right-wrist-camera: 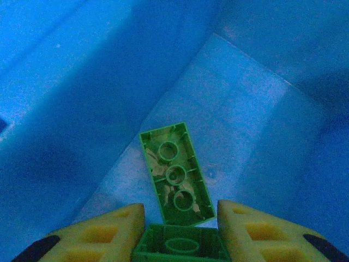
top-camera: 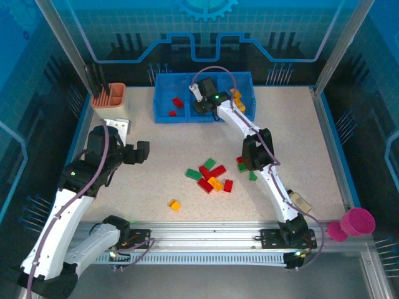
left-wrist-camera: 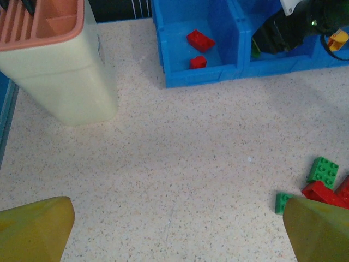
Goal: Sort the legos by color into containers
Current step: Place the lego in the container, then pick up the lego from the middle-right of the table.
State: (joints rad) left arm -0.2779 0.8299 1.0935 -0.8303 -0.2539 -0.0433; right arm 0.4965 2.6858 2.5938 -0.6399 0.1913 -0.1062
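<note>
The blue bin [top-camera: 163, 117] stands at the table's back. Two red legos [top-camera: 177, 103] lie in its left compartment, and orange ones [top-camera: 237, 99] in its right. My right gripper [top-camera: 203, 103] reaches down into the middle compartment. In the right wrist view its jaws [right-wrist-camera: 180, 206] stand close on either side of a green lego [right-wrist-camera: 182, 246], just above another green lego [right-wrist-camera: 174, 172] lying upside down on the floor. A pile of red, green and orange legos [top-camera: 211, 176] sits mid-table. My left gripper [top-camera: 142, 152] hovers open left of the pile, over bare table [left-wrist-camera: 177, 229].
A peach slotted holder [top-camera: 109, 94] stands at the back left. A pink cup [top-camera: 358, 221] sits off the table's front right corner. One orange lego [top-camera: 174, 204] lies alone near the front; a few red and green ones [top-camera: 252, 175] lie beside the right arm.
</note>
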